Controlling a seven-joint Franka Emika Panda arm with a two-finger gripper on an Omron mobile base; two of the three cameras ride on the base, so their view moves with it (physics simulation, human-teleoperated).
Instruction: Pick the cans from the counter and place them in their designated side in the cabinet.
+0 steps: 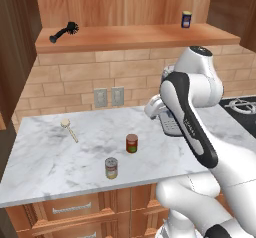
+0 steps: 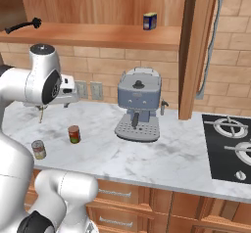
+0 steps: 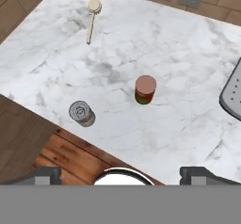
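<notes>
I saw the red can [image 3: 145,89] upright on the counter [image 3: 188,44], below and just ahead of my gripper [image 3: 121,175], whose fingers were spread wide and held nothing. The silver can [image 3: 81,113] stood apart, nearer the counter's front edge. Farther out lay what looked like a dish brush [image 3: 92,18]. Above, the cabinet [image 1: 135,34] shelf held a blue can [image 1: 186,19] and a black brush [image 1: 65,32].

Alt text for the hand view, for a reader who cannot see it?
Looking down on a white marble counter: a dark red can stands mid-frame, a silver can near the front edge, and a dish brush lies farther back. The open gripper hangs above, holding nothing.
</notes>
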